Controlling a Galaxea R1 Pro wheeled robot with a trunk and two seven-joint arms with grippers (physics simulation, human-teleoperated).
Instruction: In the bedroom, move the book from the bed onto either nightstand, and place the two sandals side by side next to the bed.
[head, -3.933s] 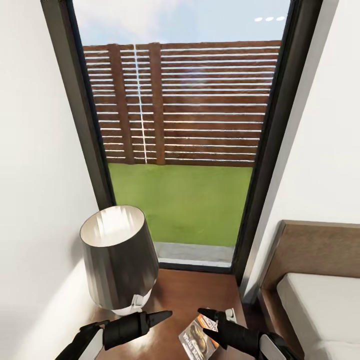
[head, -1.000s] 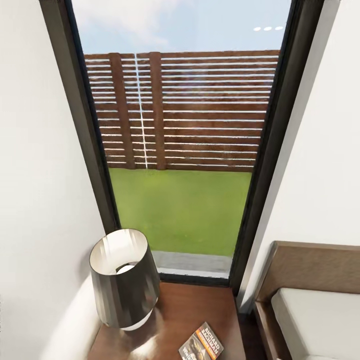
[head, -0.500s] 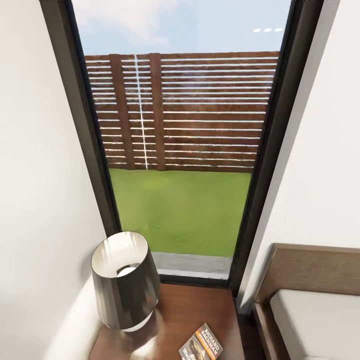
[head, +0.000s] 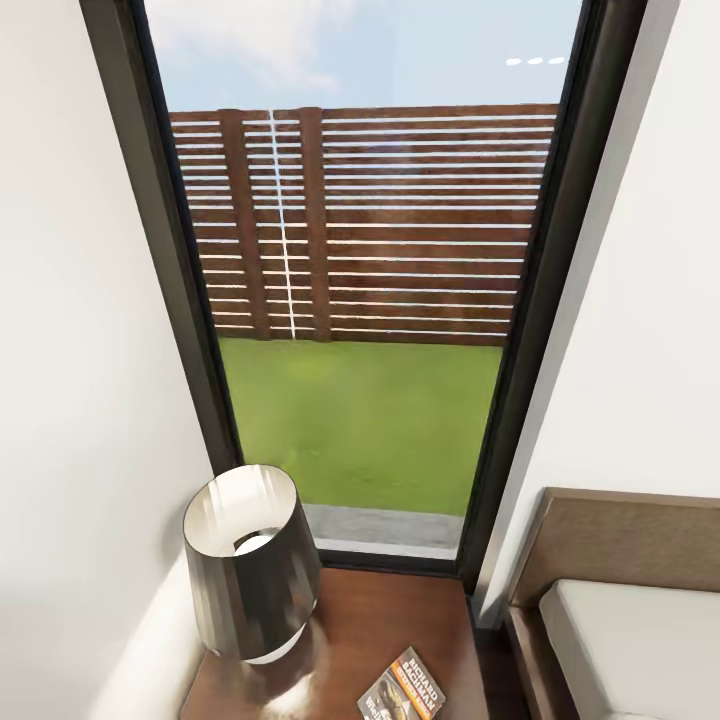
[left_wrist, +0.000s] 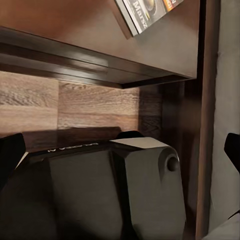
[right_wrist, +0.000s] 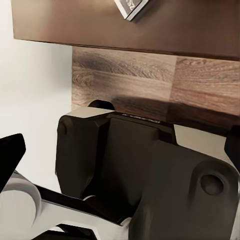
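The book (head: 403, 690) lies flat on the glossy dark brown nightstand (head: 385, 615), near its front right corner, with nothing gripping it. Its corner also shows on the nightstand's top in the left wrist view (left_wrist: 147, 12) and the right wrist view (right_wrist: 131, 7). My left gripper (left_wrist: 120, 155) hangs low in front of the nightstand, fingers wide apart and empty. The right gripper (right_wrist: 122, 150) is likewise low, open and empty. The bed (head: 640, 640) with its brown headboard stands right of the nightstand. The sandals are out of view.
A dark lamp shade (head: 245, 560) takes the nightstand's left half. A tall dark-framed window (head: 365, 300) onto fence and grass is straight ahead, with white walls on both sides. Below both wrists sit my dark base (left_wrist: 110, 195) and wood-plank floor (right_wrist: 130, 75).
Both grippers, which were over the nightstand with the right one at the book, have dropped out of the head view. The book stays on the nightstand. The camera has shifted slightly.
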